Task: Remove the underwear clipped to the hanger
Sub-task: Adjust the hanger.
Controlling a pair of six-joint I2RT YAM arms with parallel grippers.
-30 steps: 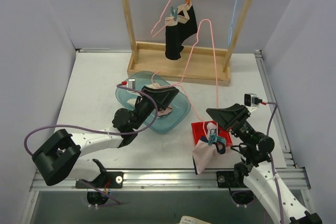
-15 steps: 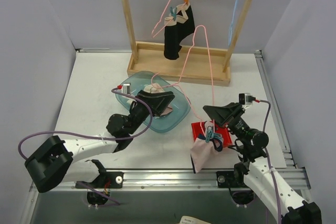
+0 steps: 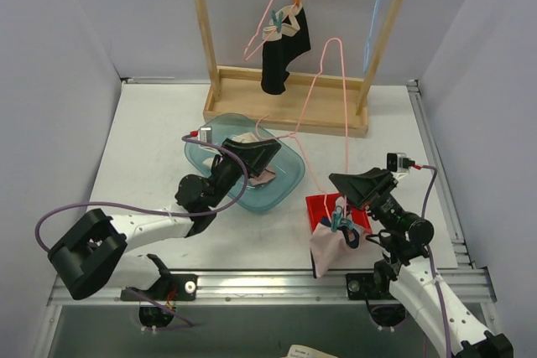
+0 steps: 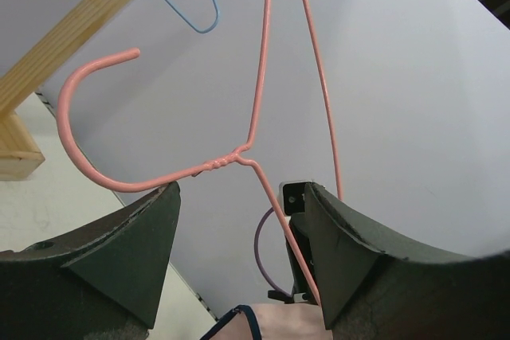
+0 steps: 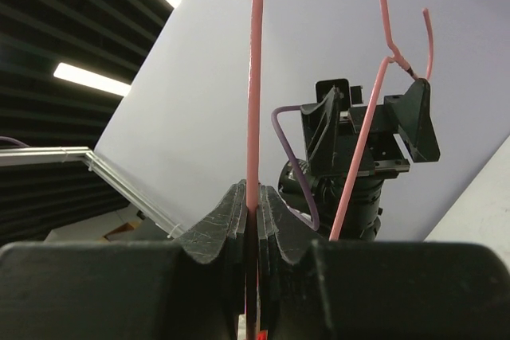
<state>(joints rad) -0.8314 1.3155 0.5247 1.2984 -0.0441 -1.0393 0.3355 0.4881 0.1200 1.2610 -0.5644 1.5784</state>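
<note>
My right gripper (image 3: 340, 184) (image 5: 255, 197) is shut on the wire of a pink hanger (image 3: 345, 106) (image 5: 255, 77) and holds it upright. Pale pink underwear (image 3: 329, 249) hangs from its low end, clipped by a blue clothespin (image 3: 339, 224). My left gripper (image 3: 267, 150) (image 4: 239, 197) is open over a teal bowl (image 3: 289, 182), and the hanger's hook and twisted neck (image 4: 227, 161) lie just beyond its fingertips without touching. Pale pink, dark-trimmed cloth (image 4: 271, 326) shows below them. Black underwear (image 3: 284, 52) hangs clipped to a second pink hanger (image 3: 273, 10) on the wooden rack (image 3: 201, 23).
A red box (image 3: 323, 207) sits under the hanging pink underwear near the front edge. Pale cloth (image 3: 265, 177) lies in the teal bowl. A blue hanger (image 3: 375, 18) hangs on the rack's right side. The rack's wooden base (image 3: 285, 111) stands at the back.
The held hanger has swung slightly left and back to the right with my right gripper. My left gripper shifted a little over the bowl. Both grips are unchanged.
</note>
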